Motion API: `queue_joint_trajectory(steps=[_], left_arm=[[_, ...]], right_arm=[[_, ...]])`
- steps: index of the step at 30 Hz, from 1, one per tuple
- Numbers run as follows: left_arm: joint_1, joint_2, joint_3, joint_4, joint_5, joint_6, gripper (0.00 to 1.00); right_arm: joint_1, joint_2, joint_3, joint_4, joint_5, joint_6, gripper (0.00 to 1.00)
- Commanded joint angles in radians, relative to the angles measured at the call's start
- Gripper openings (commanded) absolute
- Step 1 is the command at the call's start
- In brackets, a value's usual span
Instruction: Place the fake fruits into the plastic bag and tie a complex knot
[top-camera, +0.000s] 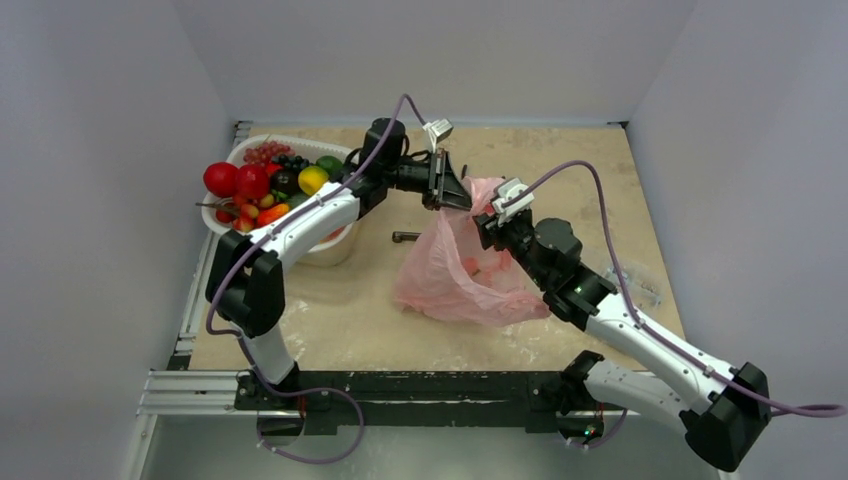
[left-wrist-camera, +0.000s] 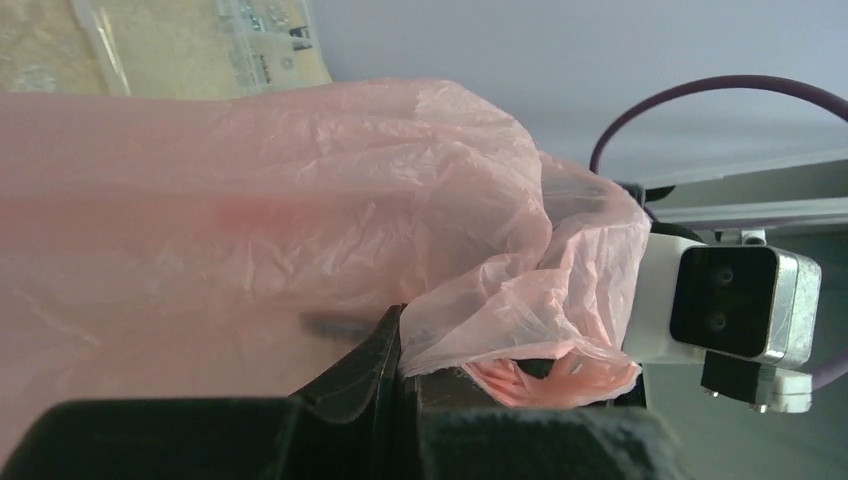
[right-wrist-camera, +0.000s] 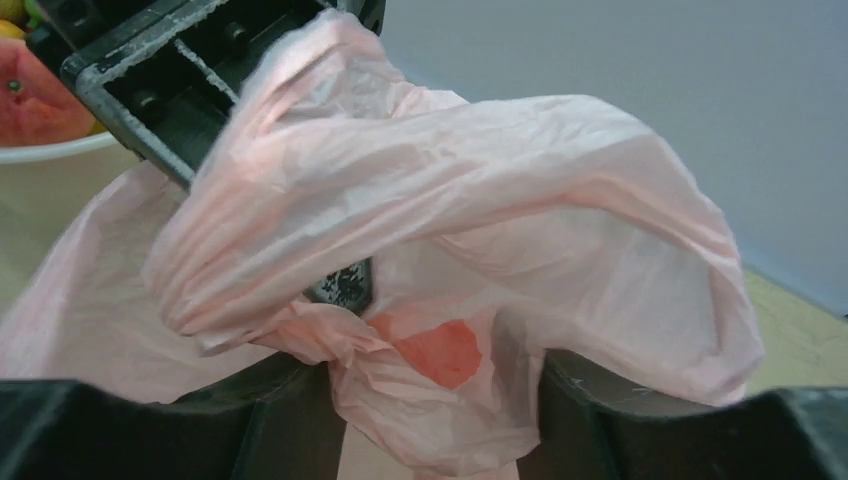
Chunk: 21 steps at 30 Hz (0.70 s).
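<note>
The pink plastic bag (top-camera: 460, 275) sits mid-table with its mouth lifted. My left gripper (top-camera: 450, 198) is shut on the bag's upper rim; in the left wrist view its closed fingertips (left-wrist-camera: 402, 358) pinch the film (left-wrist-camera: 330, 200). My right gripper (top-camera: 488, 228) is at the rim's right side. Its jaws (right-wrist-camera: 440, 405) stand apart with loose pink film (right-wrist-camera: 470, 200) draped between them, not squeezed. An orange-red patch (right-wrist-camera: 440, 352) shows through the film. Most fake fruits (top-camera: 262, 185) lie heaped in a white basket at the left. I see no knot.
The white basket (top-camera: 330, 250) stands at the table's left, under my left arm. A small dark object (top-camera: 405, 237) lies left of the bag. A clear bag of hardware (top-camera: 635, 280) lies by the right edge, behind my right arm.
</note>
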Motion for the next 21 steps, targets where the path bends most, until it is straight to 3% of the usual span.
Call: queue_joint_trajectory(steps=[1, 4, 7, 10, 16, 17, 19, 21], left_arm=[[-0.011, -0.045, -0.011, 0.121, 0.106, -0.058, 0.0], [0.036, -0.046, 0.023, 0.041, 0.106, 0.017, 0.0], [0.08, -0.01, 0.179, -0.279, 0.077, 0.296, 0.0], [0.077, 0.105, 0.463, -0.696, -0.029, 0.73, 0.0], [0.028, 0.418, 0.977, -1.09, -0.125, 1.096, 0.0], [0.013, 0.448, 1.026, -1.136, -0.129, 1.159, 0.0], [-0.008, 0.445, 0.984, -1.148, -0.135, 1.249, 0.03], [-0.004, 0.395, 0.886, -1.083, -0.119, 1.265, 0.21]], right_arm=[[0.006, -0.052, 0.002, 0.008, 0.018, -0.038, 0.36], [0.006, -0.119, 0.04, -0.135, -0.023, -0.025, 0.01], [0.005, -0.21, 0.097, -0.319, -0.163, 0.028, 0.0], [-0.024, -0.265, 0.179, -0.509, -0.375, 0.109, 0.0], [-0.078, -0.226, 0.289, -0.549, -0.788, 0.238, 0.0], [-0.077, -0.206, 0.307, -0.552, -0.829, 0.253, 0.0], [-0.078, -0.188, 0.336, -0.563, -0.857, 0.275, 0.0], [-0.092, -0.182, 0.36, -0.567, -0.851, 0.31, 0.0]])
